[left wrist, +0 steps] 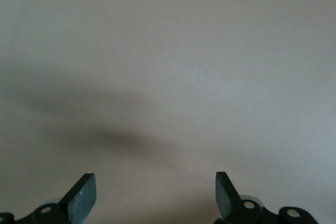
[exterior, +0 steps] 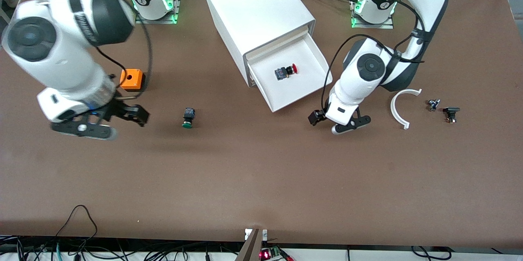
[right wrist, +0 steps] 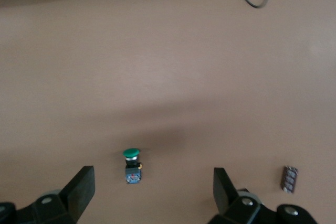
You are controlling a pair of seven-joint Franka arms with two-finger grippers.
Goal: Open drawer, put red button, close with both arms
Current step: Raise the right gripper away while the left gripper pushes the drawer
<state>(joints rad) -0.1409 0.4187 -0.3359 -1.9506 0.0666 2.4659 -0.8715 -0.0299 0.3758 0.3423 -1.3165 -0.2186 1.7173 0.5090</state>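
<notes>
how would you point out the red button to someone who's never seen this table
Find the boxy white cabinet between the two arm bases; its drawer is pulled open toward the front camera. The red button lies on its side inside it, alone. Its cap is red, while the similar button out on the table has a green cap.

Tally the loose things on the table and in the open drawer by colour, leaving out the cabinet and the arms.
Red: 1, the red button in the drawer
Green: 1, the green button
Orange: 1, the orange block
White: 1, the curved white piece
Black: 3, the two small dark parts beside that piece and one near the orange block
Total: 7
</notes>
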